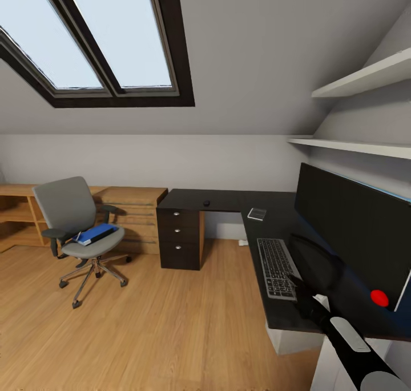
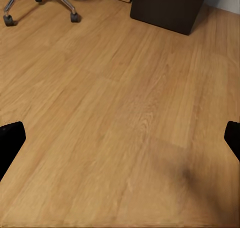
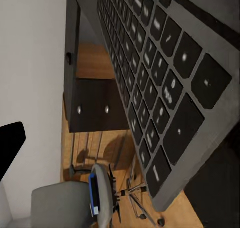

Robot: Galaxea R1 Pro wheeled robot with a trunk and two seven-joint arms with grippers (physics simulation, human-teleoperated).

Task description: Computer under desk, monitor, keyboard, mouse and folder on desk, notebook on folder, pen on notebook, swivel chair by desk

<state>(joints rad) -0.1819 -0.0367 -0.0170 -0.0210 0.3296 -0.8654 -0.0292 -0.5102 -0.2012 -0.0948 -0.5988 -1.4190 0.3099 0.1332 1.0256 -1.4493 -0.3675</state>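
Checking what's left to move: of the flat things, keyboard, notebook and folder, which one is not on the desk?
The folder: blue, lying on the chair seat. Keyboard and notebook lie on the desk.

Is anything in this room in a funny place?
Yes. A blue folder lies on the seat of the chair instead of on the desk, and the chair stands well away from the desk, out on the floor. The keyboard and the small notebook lie flat on the desk.
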